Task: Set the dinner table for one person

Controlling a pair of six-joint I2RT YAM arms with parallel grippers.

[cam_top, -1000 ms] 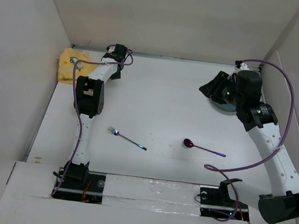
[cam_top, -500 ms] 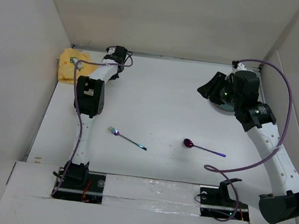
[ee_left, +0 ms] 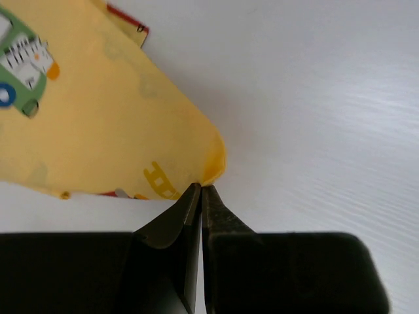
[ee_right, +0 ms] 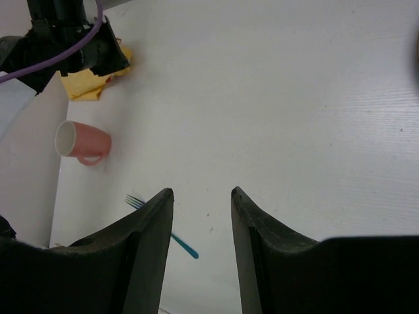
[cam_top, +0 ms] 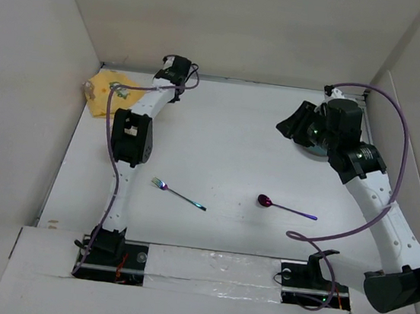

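Observation:
The dinner table (cam_top: pixel 227 140) is a white surface walled on three sides. My left gripper (ee_left: pixel 201 188) is shut on the corner of a yellow cloth (ee_left: pixel 98 118) printed with vehicles, at the table's far left corner (cam_top: pixel 107 85). A fork (cam_top: pixel 178 194) and a purple spoon (cam_top: pixel 284 207) lie near the front middle. A pink mug (ee_right: pixel 82 140) stands upright near the cloth; the top view does not show it. My right gripper (ee_right: pixel 201 191) is open and holds nothing. It hangs over a grey plate (cam_top: pixel 322 150) at the far right.
Walls close in the table on the left, back and right. Both arm bases sit at the near edge. A purple cable (cam_top: pixel 396 141) loops off the right arm. The left arm (cam_top: pixel 132 136) stretches from the front left to the back corner.
My left gripper has closed on the cloth's corner and shifted right and back, drawing the cloth out with it. The right arm has hardly moved.

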